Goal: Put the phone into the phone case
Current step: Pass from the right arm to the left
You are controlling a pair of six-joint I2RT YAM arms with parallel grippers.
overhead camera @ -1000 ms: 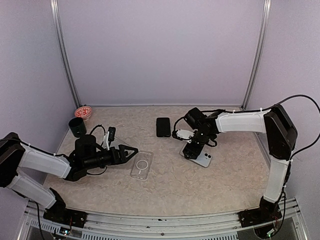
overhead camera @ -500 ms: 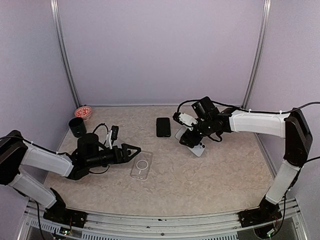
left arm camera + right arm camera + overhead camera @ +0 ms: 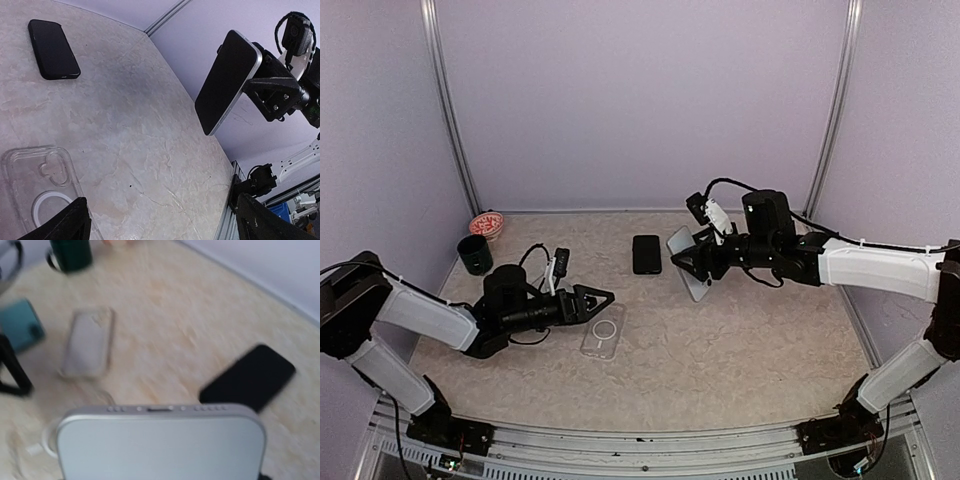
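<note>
The phone [image 3: 686,262], silver-backed with a dark screen, hangs tilted above the table with my right gripper [image 3: 707,262] shut on it. In the left wrist view the phone [image 3: 229,80] shows its dark screen and the right gripper [image 3: 274,90] grips it from behind. In the right wrist view the phone's pale back [image 3: 160,445] fills the bottom and hides the fingers. The clear phone case [image 3: 603,331] lies flat on the table, left of the phone. My left gripper [image 3: 592,298] stands open just above-left of the phone case [image 3: 42,185], holding nothing.
A black phone-shaped slab [image 3: 646,254] lies flat toward the back, between the two grippers. A dark cup [image 3: 475,254] and a red-and-white bowl [image 3: 486,224] stand at the back left corner. Walls close the table on three sides.
My right gripper has lifted the phone off the table and tilted it up on edge, while the arm swung outward. My left gripper has crept slightly right toward the case.
</note>
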